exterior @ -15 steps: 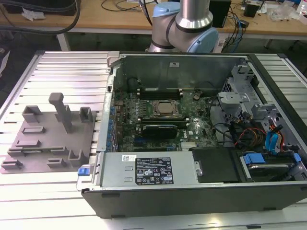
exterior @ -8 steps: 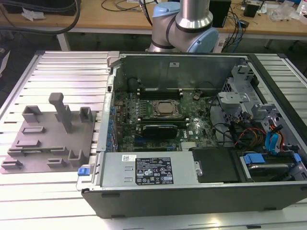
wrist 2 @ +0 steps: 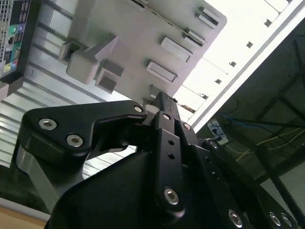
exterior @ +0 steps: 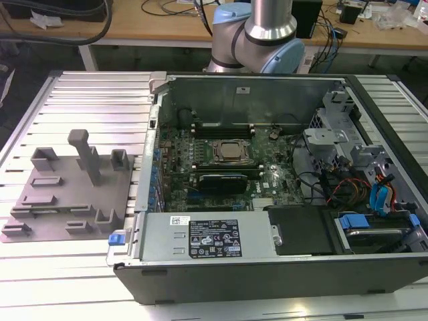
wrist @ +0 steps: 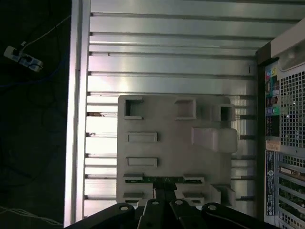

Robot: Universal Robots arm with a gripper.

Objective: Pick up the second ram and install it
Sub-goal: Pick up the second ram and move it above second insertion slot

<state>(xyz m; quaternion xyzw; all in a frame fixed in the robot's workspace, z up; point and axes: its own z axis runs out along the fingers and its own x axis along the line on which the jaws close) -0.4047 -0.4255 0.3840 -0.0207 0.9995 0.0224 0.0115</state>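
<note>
Our black end effector (wrist: 164, 196) hung over one edge of the pale grey slotted holder plate (wrist: 167, 143), in line with the thin green circuit-board stick, the second ram (wrist: 163, 180). It was fully shut, and gripped nothing. The ram sat between clips on that plate, presumably so it stayed put. Beneath the plate ran the ribbed aluminium worktop (wrist: 167, 47). Beside the plate stood the open computer case (exterior: 267, 267).
</note>
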